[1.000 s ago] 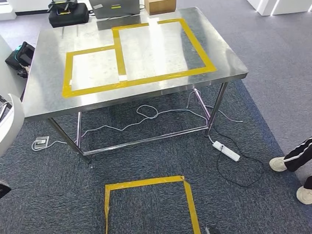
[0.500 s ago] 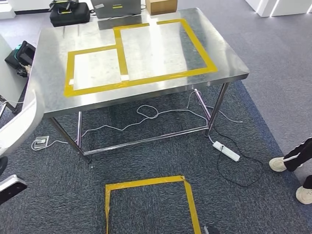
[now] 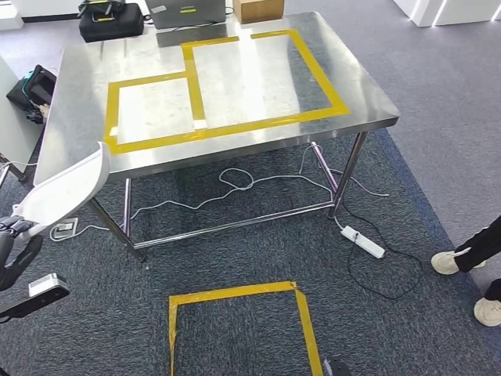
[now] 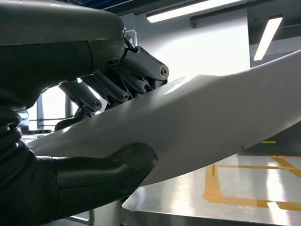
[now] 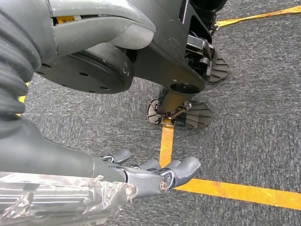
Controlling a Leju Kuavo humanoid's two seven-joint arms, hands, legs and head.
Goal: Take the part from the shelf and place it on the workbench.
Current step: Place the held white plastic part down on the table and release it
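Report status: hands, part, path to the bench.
Left hand grips white part, tip at workbench edge. Right hand hangs open over floor. Taped zones bare; nothing in the way.

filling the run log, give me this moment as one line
left hand: holds white part | part: tip over workbench corner, not set down | right hand: hanging, empty

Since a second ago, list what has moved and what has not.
The white part has swung up from the picture's left edge toward the workbench; its tip now overlaps the near left corner, and the left hand that holds it has come into the head view. The workbench, its yellow tape frames, the power strip and the floor cables kept their places. The right hand hangs open over the carpet.
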